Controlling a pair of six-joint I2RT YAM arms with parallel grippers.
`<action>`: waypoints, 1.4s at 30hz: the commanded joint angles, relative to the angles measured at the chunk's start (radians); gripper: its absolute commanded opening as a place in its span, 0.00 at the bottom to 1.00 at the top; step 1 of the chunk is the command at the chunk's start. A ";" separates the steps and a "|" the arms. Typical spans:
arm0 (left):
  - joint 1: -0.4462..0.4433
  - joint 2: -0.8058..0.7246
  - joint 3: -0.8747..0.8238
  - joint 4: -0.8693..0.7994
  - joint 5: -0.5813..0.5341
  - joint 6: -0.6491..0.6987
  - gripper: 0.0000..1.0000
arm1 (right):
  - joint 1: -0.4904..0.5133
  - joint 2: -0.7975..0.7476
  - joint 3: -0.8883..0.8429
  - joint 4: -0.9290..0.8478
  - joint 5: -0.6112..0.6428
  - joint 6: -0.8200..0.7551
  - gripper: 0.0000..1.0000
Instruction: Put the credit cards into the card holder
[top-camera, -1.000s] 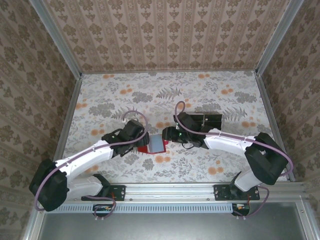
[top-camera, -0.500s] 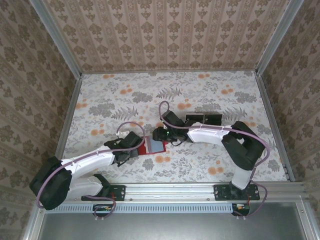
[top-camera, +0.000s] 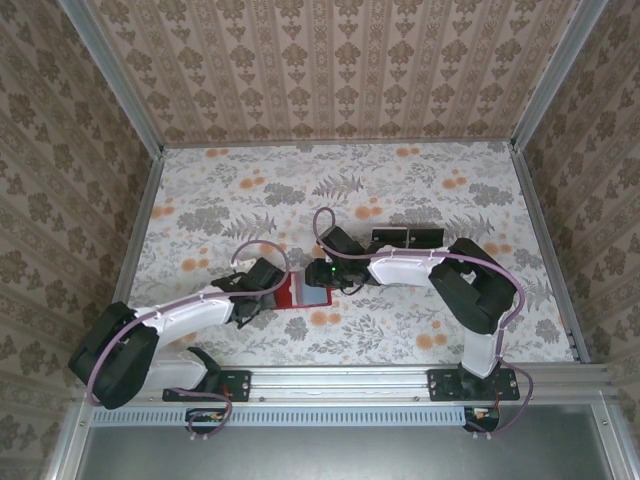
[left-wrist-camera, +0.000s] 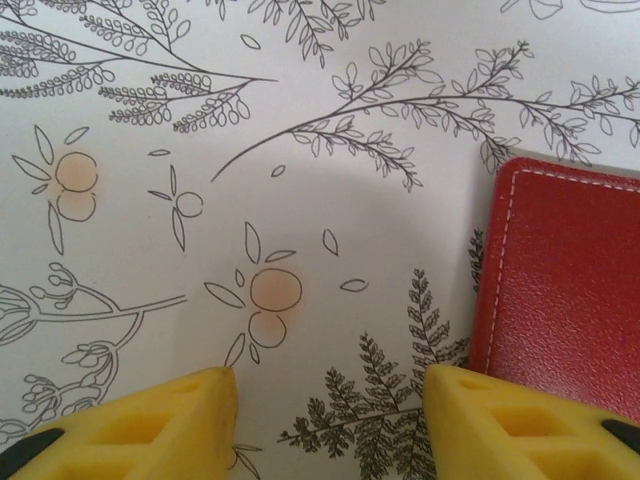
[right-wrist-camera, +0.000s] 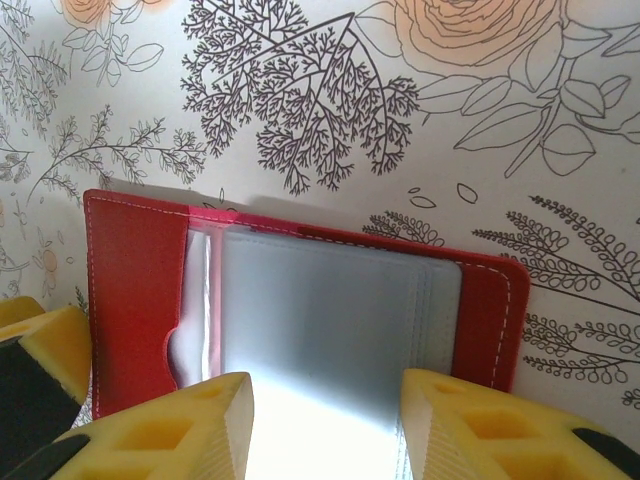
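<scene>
While the card holder (top-camera: 300, 293) lay opened flat on the flowered table (left-wrist-camera: 300, 150), near the front and between your two arms, your left gripper (left-wrist-camera: 330, 420) sat at its outer red edge. Its jaws were partly spread with only cloth between them, and one fingertip was over the cover's rim. Your right gripper (right-wrist-camera: 325, 430) hung over the clear sleeve (right-wrist-camera: 330, 320) with its jaws half apart astride it; whether they pinched that sleeve I could not tell. A black tray with two compartments sat beyond your right forearm, apart from the holder. You could have judged the holder light, limp at its fold and apt to slide on the cloth, and its plastic slick. Pinning a stitched red edge therefore looked wiser than tugging the sleeve. The credit cards would likely be thin, stiff and slippery, so taking one by its long edges seemed best.
</scene>
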 joint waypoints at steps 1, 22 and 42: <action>0.013 0.009 -0.007 0.028 0.011 0.038 0.53 | 0.006 -0.002 0.012 -0.006 0.005 -0.007 0.45; 0.025 0.022 -0.025 0.070 0.030 0.061 0.54 | 0.041 -0.003 0.080 -0.102 0.067 -0.069 0.47; 0.054 -0.021 -0.073 0.130 0.048 0.078 0.55 | 0.042 0.090 0.043 0.126 -0.106 0.092 0.51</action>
